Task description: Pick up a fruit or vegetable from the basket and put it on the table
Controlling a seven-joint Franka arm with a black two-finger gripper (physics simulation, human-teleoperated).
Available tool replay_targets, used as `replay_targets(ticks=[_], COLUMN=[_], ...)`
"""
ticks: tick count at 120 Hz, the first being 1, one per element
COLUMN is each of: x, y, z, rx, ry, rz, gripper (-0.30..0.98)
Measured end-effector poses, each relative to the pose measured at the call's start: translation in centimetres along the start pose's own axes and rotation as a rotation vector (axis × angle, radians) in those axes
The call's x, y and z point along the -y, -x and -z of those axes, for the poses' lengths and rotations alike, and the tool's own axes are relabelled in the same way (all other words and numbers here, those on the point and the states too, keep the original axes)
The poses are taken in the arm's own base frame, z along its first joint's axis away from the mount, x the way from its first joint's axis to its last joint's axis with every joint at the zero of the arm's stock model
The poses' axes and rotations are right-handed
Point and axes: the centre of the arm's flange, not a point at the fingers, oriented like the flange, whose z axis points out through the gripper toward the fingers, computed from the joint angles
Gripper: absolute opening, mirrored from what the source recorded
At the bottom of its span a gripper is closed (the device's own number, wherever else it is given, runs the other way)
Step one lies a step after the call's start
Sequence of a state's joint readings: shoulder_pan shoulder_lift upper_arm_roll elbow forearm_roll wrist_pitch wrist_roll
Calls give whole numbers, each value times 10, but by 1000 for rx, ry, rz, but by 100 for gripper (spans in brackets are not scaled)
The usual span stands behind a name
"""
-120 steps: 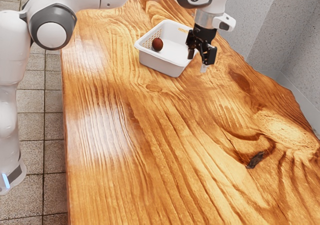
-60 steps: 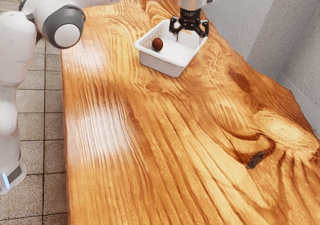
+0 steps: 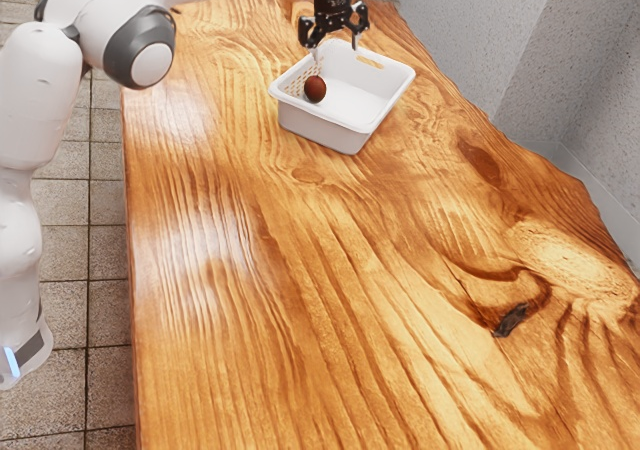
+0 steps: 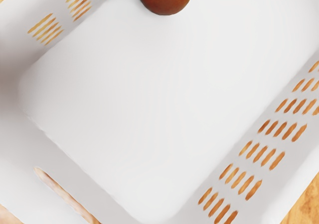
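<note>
Exterior view: jaws wide apart; basket [image 3: 318,130] below them.

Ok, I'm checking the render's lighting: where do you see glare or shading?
Pale glare patches on the glossy brown wooden table, toward the exterior view's left; in the wrist view, the white plastic basket has a bright, almost evenly lit floor and greyer walls.

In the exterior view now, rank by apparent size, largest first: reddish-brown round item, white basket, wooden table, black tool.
1. Wooden table
2. White basket
3. Black tool
4. Reddish-brown round item, clearly smallest
</note>
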State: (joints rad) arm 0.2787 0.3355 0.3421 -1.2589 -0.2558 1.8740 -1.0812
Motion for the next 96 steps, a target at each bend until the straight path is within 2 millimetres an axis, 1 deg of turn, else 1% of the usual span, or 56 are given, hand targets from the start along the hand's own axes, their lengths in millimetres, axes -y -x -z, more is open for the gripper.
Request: replay_targets(ticks=[4,16,24,36,42,50,61,68,77,86,96], x=[4,9,14,18,24,35,48,53,51,41,36], y=[-6,-8,-15,-21,-34,-56,-87,-102,-110,-112,-112], z=[0,-6,-4,-5,-6,-11,-11,-12,-14,-10,-8], rx=[-3,18,40,60,66,85,88,78,61,34,18], ry=[-16,-57,-60,-64,-65,-55,-29,-6,22,55,80], rz=[-28,-186,-274,-436,-499,-549,-574,-592,-630,-681,-724], gripper=[69,69,69,69,69,69,69,69,69,69,69])
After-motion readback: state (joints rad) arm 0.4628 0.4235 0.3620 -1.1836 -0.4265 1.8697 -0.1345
